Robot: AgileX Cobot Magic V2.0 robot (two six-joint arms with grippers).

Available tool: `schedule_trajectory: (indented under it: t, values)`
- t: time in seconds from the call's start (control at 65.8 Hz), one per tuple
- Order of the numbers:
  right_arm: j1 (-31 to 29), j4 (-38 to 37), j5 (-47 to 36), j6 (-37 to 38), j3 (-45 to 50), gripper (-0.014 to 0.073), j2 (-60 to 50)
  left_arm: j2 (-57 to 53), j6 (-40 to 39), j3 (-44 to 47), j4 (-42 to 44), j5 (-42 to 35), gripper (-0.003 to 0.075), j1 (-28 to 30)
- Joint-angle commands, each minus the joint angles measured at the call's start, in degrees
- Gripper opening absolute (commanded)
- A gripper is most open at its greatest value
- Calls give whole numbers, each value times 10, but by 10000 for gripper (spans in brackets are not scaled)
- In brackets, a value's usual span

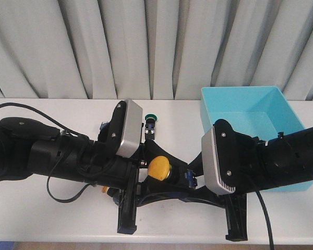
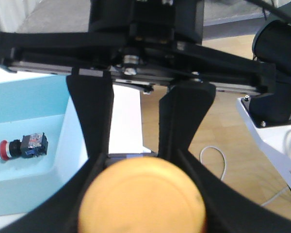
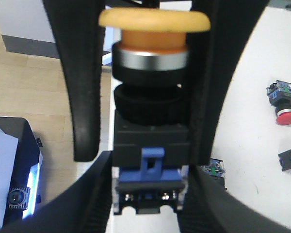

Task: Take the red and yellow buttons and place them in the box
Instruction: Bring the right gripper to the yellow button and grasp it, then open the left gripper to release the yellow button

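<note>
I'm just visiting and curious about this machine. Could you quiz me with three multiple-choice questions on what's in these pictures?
1. Where is the red button?
A. inside the blue box
B. on the floor
C. on an arm

2. What colour is the cap of the button held between the two arms?
A. green
B. yellow
C. white

3. How is the right gripper?
A. wide open, empty
B. out of sight
C. shut on the yellow button

Answers: 1 A, the left wrist view shows it on the box floor. 2 B, the front view shows yellow. 3 C, its fingers press the button's body.
</note>
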Motion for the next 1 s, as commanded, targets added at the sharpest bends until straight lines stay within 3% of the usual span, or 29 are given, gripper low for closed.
schedule_trajectory:
  t: [0.0,0.274,0.532,0.654,0.836,0.988]
  values:
    - [1,25,-8,-1,-17,185,-10,-20,1,-15,-44,26,209,1]
    - [1,25,-8,-1,-17,181,-10,-20,-5,-15,-44,24,245,1]
    - [1,25,-8,-1,-17,184,-10,-20,-5,-15,-44,24,547,1]
    - [1,25,-8,-1,-17,185,-10,-20,-5,-15,-44,24,631,1]
    - [0,22,-14,0,-17,184,-10,-25,-9,-15,-29,7,639,1]
    - [0,-5,-49,31,-17,185,-12,-41,-57,-15,19,-70,638,1]
